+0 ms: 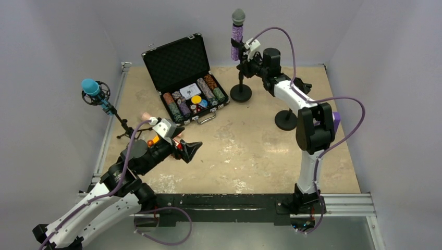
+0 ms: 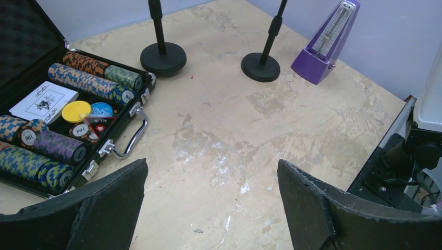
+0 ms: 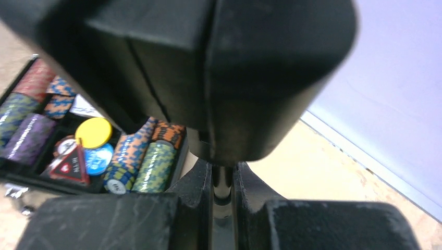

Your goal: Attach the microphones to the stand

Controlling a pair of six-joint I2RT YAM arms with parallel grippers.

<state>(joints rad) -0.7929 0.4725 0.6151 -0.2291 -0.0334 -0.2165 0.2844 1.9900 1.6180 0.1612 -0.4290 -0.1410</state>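
Note:
The glittery purple microphone (image 1: 237,34) with a silver mesh head stands upright in the clip of a round-based stand (image 1: 241,92) at the back. My right gripper (image 1: 244,65) is shut on that stand's thin pole (image 3: 222,183) just under the black clip (image 3: 219,73). The blue microphone (image 1: 92,88) sits in a shock mount on a tripod stand at the far left. A peach-pink microphone end (image 1: 147,115) shows behind my left arm; the remainder is hidden. My left gripper (image 1: 191,150) is open and empty, high over the table (image 2: 211,203).
An open black poker chip case (image 1: 186,83) lies at back centre and shows in the left wrist view (image 2: 62,112). A second round-based stand (image 1: 286,120) with nothing on it stands beside the right arm. A purple metronome (image 2: 326,44) stands at the right.

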